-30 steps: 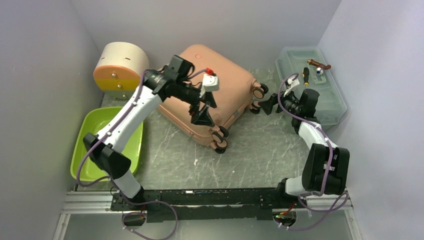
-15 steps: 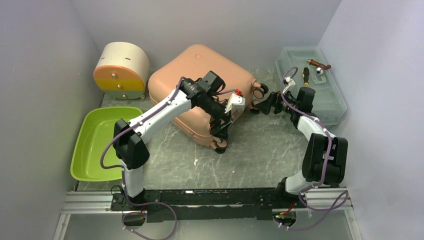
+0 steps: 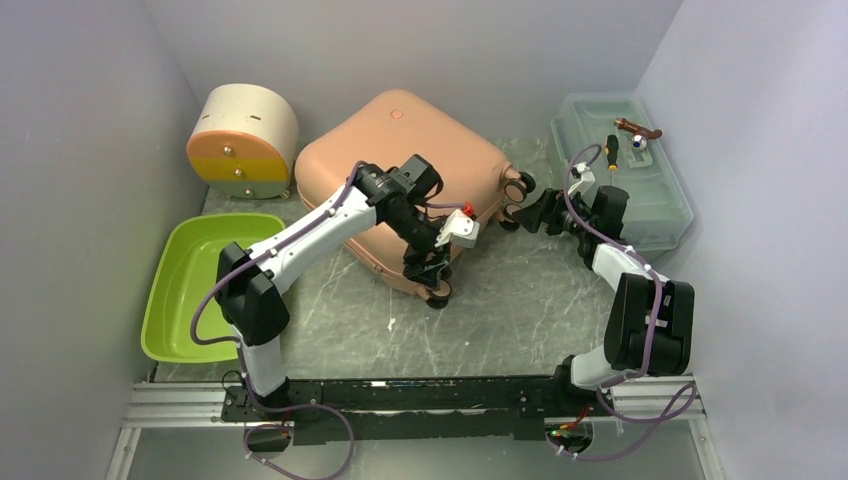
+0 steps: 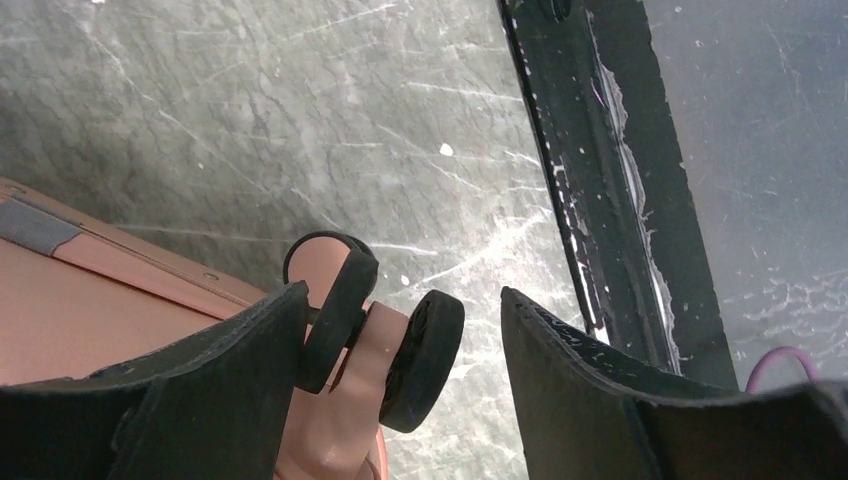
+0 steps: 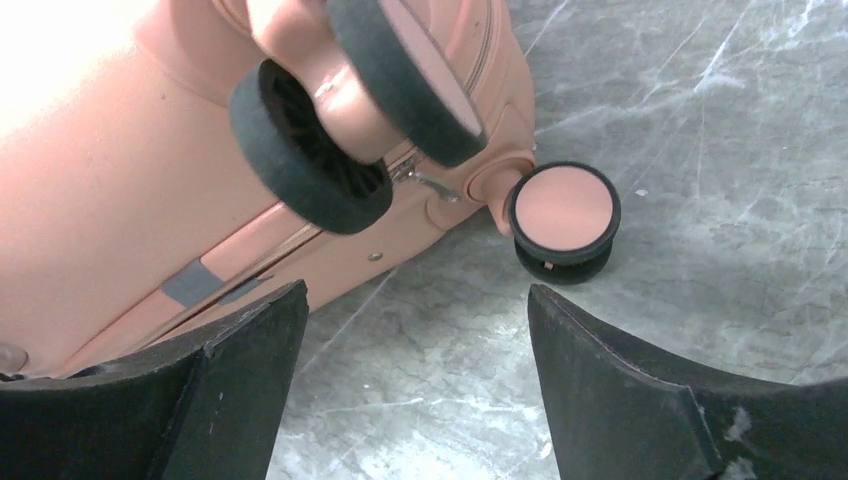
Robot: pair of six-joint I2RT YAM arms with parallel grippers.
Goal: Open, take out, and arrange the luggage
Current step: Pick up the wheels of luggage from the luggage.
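The large salmon-pink hard-shell suitcase [image 3: 400,150] lies flat and shut at the back-centre of the grey marbled bench [image 3: 520,310], w/ its small dark wheels facing right and toward the arms. The left end effector [image 4: 402,310] is released and straddles the near twin wheel [image 4: 425,345]. One finger is touching or just beside the inner disc, the other is apart from the outer one. The right end effector [image 5: 415,300] is also released, nothing btwn its fingers. The far twin wheel [image 5: 310,150] and the pink-capped caster [image 5: 563,215] sit just ahead of it. Looks like the step is getting a hold at the wheel end to turn or steady the case before opening. To do it well: centre the left fingers so both pads meet evenly, and bite the pink fork, not the tyres, which prob. roll. Move both arms together so the shell doesn't pivot. Further out are the cream half-round box [image 3: 245,135], the lime-green tray [image 3: 190,280] and the translucent toolbox [image 3: 640,190], so keep swings short.
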